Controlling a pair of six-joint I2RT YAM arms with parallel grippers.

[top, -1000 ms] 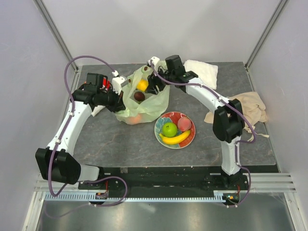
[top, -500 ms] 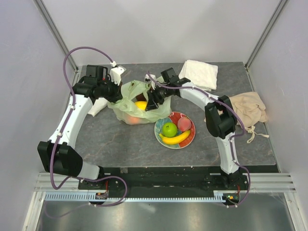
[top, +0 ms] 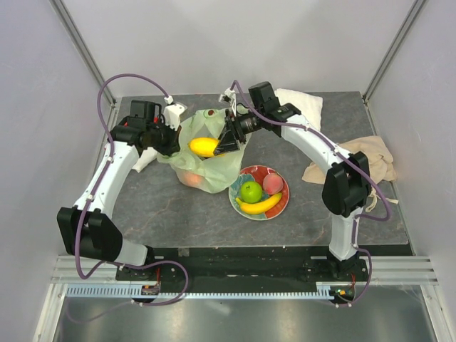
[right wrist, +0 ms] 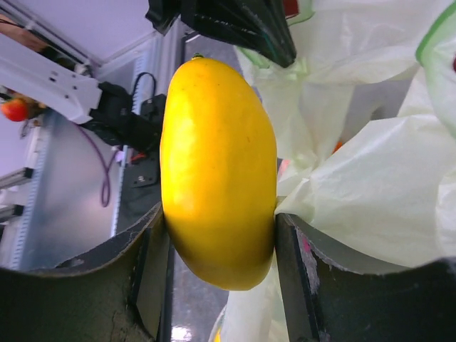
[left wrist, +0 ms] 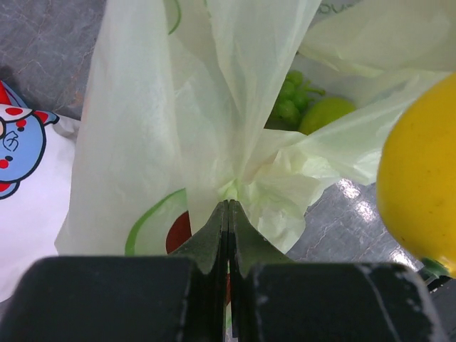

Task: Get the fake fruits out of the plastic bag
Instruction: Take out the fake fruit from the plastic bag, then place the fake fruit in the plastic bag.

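The left jaws are pinched fully shut on a gathered fold of the pale-green plastic bag (top: 214,167), which sits toward the far edge of the desk (top: 171,214), left of centre. The right jaws, part open, clamp a yellow fruit (top: 202,147) at the bag's mouth. Green grapes (left wrist: 291,96) lie inside the bag.

White-shelled left arm (top: 100,187) and right arm (top: 308,142), black joints (top: 89,231), looping purple cables (top: 125,76), matte black pincer fingers (left wrist: 208,246).
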